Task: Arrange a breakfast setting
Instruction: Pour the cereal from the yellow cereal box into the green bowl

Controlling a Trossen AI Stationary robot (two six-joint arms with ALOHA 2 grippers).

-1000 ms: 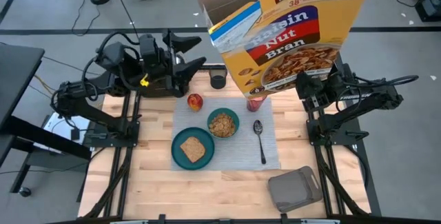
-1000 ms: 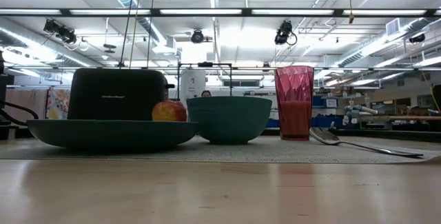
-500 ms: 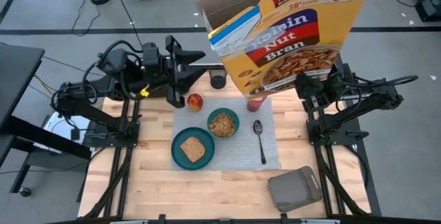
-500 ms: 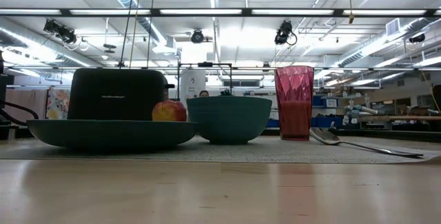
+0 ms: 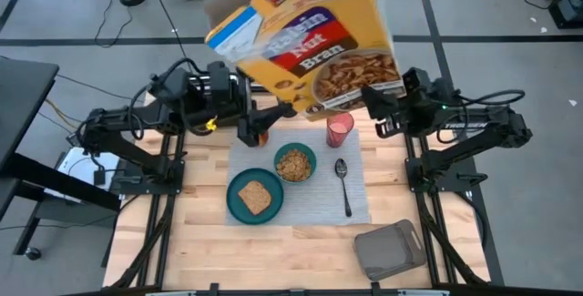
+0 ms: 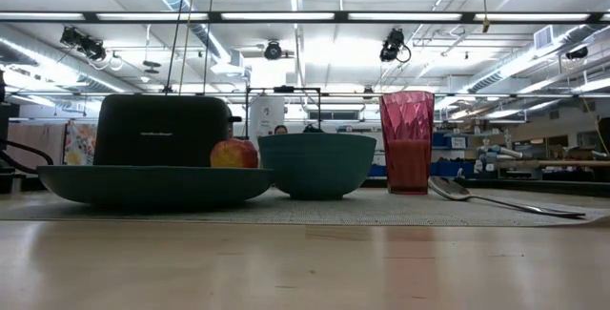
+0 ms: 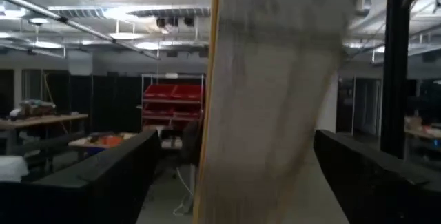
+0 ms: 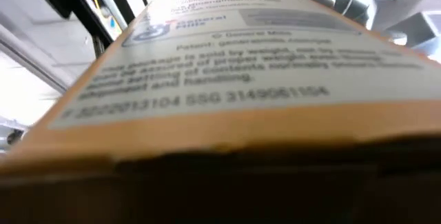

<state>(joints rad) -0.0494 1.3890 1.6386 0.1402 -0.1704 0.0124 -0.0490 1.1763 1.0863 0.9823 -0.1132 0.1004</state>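
Observation:
A yellow Raisin Nut Bran cereal box hangs tilted high over the table's far middle, and my right gripper is shut on it. My left gripper is open. Its fingers stand on either side of the box's lower left part, apart from it. On the grey placemat lie a teal plate with toast, a teal bowl of brown cereal, a pink-red cup and a metal spoon. The apple sits beside the bowl. My right gripper grips the box at its bottom end, by the lower right corner. The fingers come from the table's right side and slant upward. The box's narrow printed side fills the wrist view. The box is clear of everything, tilted, with its open top toward the far left.
A black toaster stands behind the plate at the far left of the table. A grey square tray lies at the near right corner. Bare wood runs along the near edge.
My right gripper has swung the cereal box toward the table's left and tipped it further, uncovering the cup. My left gripper has gone toward the table's right and now stands around the box's lower part, over the apple.

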